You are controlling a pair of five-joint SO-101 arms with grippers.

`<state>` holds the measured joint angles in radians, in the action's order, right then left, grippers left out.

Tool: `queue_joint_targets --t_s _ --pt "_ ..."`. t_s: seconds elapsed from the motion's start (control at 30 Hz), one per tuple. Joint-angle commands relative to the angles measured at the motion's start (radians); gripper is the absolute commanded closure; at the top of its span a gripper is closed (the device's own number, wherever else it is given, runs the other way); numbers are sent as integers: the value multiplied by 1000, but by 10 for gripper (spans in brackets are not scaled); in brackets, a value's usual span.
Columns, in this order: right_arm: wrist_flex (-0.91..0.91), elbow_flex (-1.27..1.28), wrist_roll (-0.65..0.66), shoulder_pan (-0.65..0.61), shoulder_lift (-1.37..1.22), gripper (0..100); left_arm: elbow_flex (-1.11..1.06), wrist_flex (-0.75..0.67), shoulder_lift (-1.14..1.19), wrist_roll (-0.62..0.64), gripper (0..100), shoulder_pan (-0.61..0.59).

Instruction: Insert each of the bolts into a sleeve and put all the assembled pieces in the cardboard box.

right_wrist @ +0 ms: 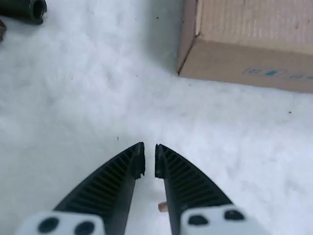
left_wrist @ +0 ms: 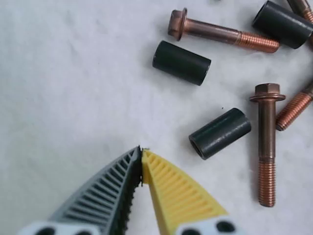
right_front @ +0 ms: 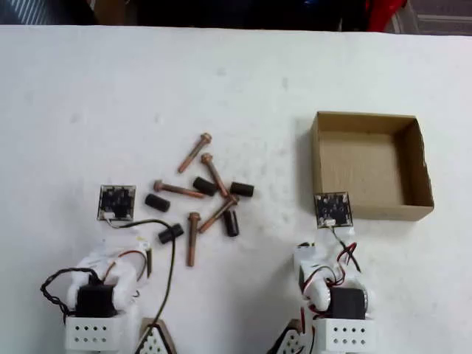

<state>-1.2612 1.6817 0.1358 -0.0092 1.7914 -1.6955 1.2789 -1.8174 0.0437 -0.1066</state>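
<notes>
While both of my arms sit at the near edge of the table, my left gripper has its ribbed grey and yellow jaws pressed tip to tip with nothing between them. My right gripper has its ribbed black jaws just a thin crack apart, and it holds nothing too. The bolts are long copper-coloured metal sticks with six-sided heads and screw ridges at the other end. The sleeves are short, smooth black tubes with a hole through them. Five of each lie loose in a jumbled pile near the middle of the table. The cardboard box is brown and square with low walls and an open top, and it sits at three o'clock from the pile, well apart. The table is white and looks soft and a bit fuzzy. Past its far edge at twelve o'clock the room is dark, with something red at one o'clock.
</notes>
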Motion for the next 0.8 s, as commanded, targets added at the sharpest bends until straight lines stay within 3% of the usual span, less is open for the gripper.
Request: queue_joint_targets --t_s 0.0,0.33,0.6,0.77 --pt "-5 9 -9 -8 8 961 2 6 -8 11 977 -8" --pt "114 9 6 -45 10 961 2 6 -8 11 977 -8" --pt "266 9 361 -42 10 960 2 6 -8 11 977 -8" --pt "282 -32 394 -27 12 960 2 6 -8 11 977 -8"
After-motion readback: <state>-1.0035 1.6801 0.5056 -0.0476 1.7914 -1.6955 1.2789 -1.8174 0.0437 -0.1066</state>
